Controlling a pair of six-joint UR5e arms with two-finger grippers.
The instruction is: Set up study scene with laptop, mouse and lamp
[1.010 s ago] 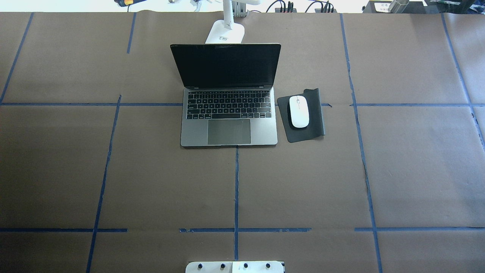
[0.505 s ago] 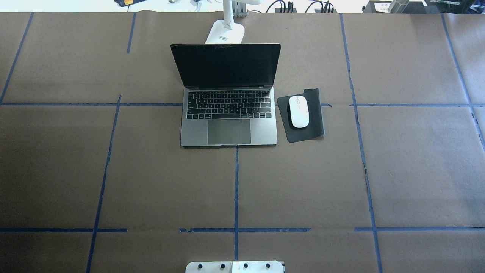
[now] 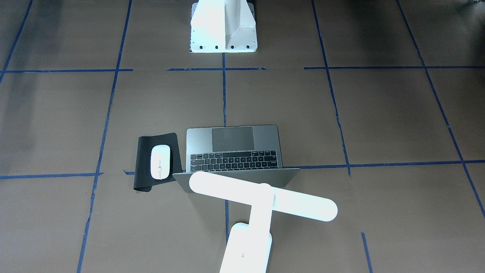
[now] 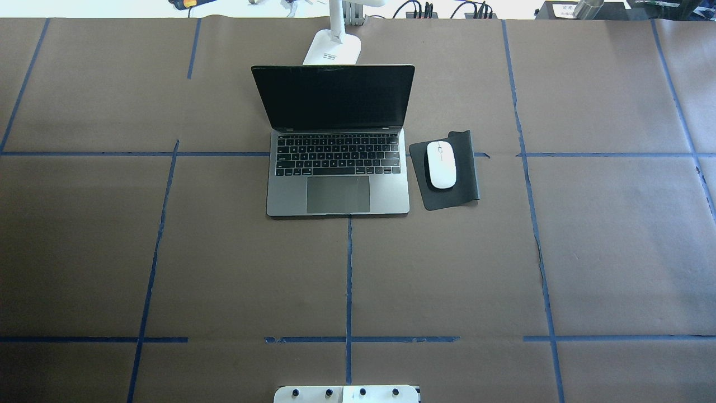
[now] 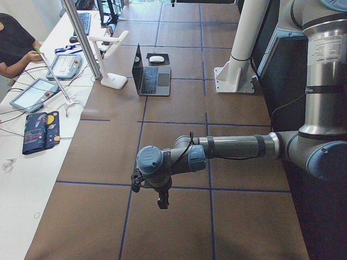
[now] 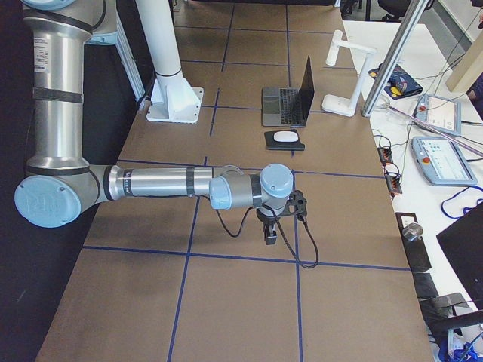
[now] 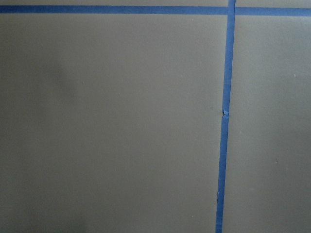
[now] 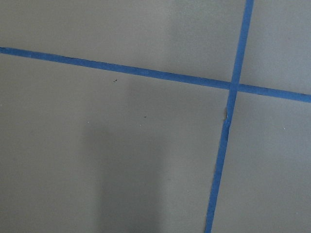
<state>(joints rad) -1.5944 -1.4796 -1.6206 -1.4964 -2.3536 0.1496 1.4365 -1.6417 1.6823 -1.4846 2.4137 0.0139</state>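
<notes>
Brown paper with blue tape lines covers the table, and closest to us in the overhead view is the white robot pedestal at the bottom edge. Both arms hang low over bare paper near the table's two ends. The left gripper and right gripper point down with nothing visibly in them, but we only get them in the side views, so we can't tell how far open the fingers are. Further out, the laptop sits open mid-table, screen dark, keyboard towards the robot. Just beside it on the robot's right, the mouse lies on a black mouse pad. Farthest out, behind the laptop lid, the lamp stands near the far edge, bar head raised higher than the lid
</notes>
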